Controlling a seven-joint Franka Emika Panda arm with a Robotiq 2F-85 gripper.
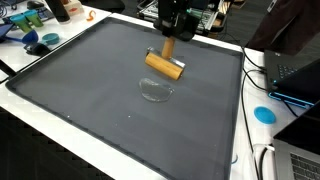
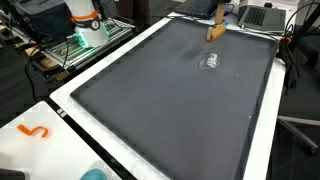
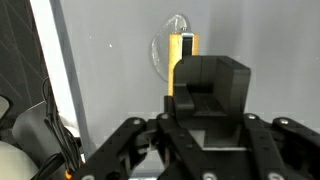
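Gripper: black two-finger gripper (image 1: 169, 40) is clamping the tan wooden cylinder (image 1: 165, 64) from above.
Cylinder: is hanging over the mat's far side; contact with the mat is unclear.
Disc: clear round disc (image 1: 155, 90) is lying just beside the cylinder.
Mat: dark grey rubber mat (image 1: 90, 100) is lying under both.

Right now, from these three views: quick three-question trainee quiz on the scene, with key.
1. True or false: the clear round dish sits off the dark grey mat, on the white table.
2. The black gripper is: A) shut on the tan wooden block B) open over a mug C) out of view.
3. Fill in: the dish lies on the ___.
Key: 1 false; 2 A; 3 mat.
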